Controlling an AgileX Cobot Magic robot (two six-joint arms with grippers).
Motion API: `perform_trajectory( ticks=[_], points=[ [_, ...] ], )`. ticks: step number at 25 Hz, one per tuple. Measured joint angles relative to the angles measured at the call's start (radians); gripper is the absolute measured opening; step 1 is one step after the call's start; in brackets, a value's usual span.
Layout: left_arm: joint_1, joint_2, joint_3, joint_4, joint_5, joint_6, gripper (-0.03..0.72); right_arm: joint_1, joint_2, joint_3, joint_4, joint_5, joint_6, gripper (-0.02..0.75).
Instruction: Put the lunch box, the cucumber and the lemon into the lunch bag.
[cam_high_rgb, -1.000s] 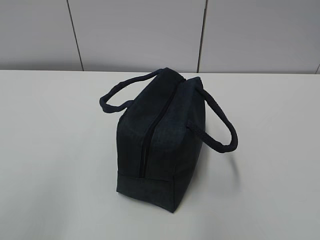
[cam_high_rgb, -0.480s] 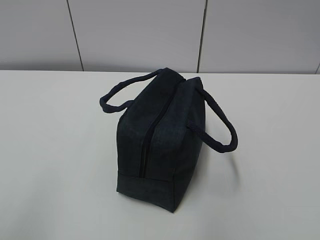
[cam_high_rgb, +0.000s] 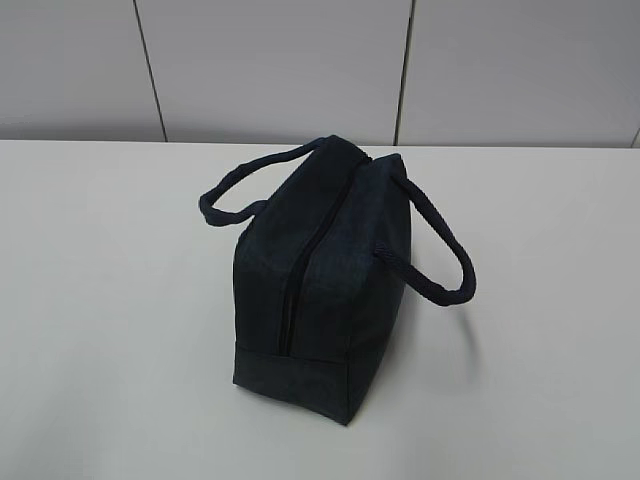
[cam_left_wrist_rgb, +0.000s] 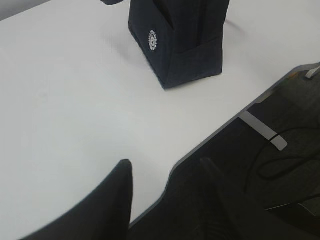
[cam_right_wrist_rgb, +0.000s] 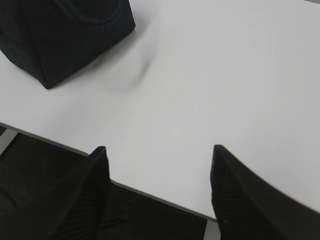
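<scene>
The dark navy lunch bag (cam_high_rgb: 320, 280) stands on the white table (cam_high_rgb: 100, 300) with its top zipper closed and its two loop handles hanging to either side. It also shows at the top of the left wrist view (cam_left_wrist_rgb: 175, 40) and at the top left of the right wrist view (cam_right_wrist_rgb: 60, 35). My left gripper (cam_left_wrist_rgb: 165, 167) is open and empty above the table's front edge. My right gripper (cam_right_wrist_rgb: 157, 152) is open and empty, also over the front edge. Neither gripper shows in the exterior view. The lunch box, the cucumber and the lemon are out of view.
The table's front edge (cam_left_wrist_rgb: 220, 125) runs diagonally through the left wrist view, with dark floor and cables (cam_left_wrist_rgb: 280, 160) beyond it. A grey panelled wall (cam_high_rgb: 300, 70) stands behind the table.
</scene>
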Motion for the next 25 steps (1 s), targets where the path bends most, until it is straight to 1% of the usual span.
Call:
perform_trajectory(
  ticks=[3,8,12,14,25],
  points=[
    [0.0,0.0,0.0,0.005,-0.004,0.0,0.29,0.0,0.0,0.043,-0.007,-0.033,-0.002,0.479],
    [0.0,0.0,0.0,0.017,-0.005,0.0,0.28,0.0,0.0,0.069,-0.012,-0.079,-0.008,0.479],
    [0.0,0.0,0.0,0.074,-0.005,0.0,0.262,0.0,0.0,0.08,-0.012,-0.092,-0.01,0.479],
    [0.0,0.0,0.002,0.085,-0.005,0.0,0.256,0.0,0.0,0.08,-0.012,-0.095,-0.01,0.479],
    [0.0,-0.004,0.004,0.083,-0.005,0.0,0.249,0.0,0.0,0.08,-0.018,-0.1,-0.01,0.478]
  ],
)
